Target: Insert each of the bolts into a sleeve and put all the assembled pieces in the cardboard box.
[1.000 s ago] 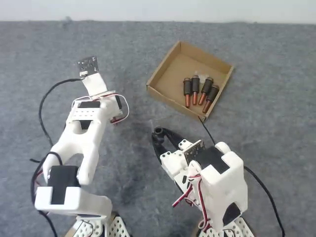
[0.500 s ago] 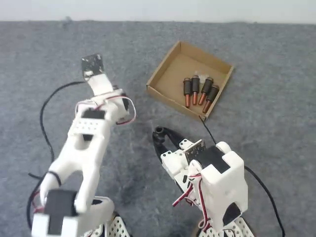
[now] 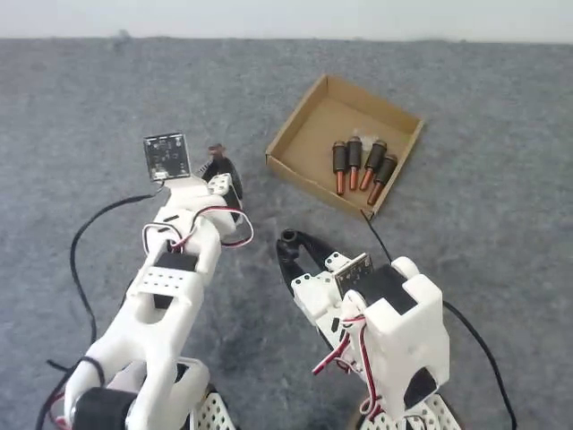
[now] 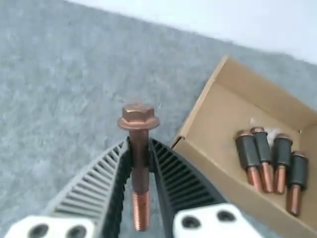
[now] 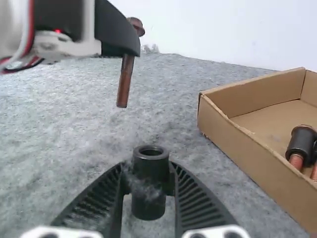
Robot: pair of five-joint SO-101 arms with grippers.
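You are holding the bolt [image 4: 140, 188] clenched in the left gripper [image 4: 138, 145], head up and shank pointing down, above the grey carpet [image 3: 89, 98] and just beside the cardboard box [image 3: 318, 121]. Your right gripper [image 5: 149, 172] is grasping the black sleeve [image 5: 148, 198] upright, bore facing up, near the bolt but apart from it. Four assembled pieces [image 3: 363, 166] are lying side by side inside the box.

grey felt-like table covering [image 3: 81, 98], plain white wall [image 3: 269, 18] along its far edge
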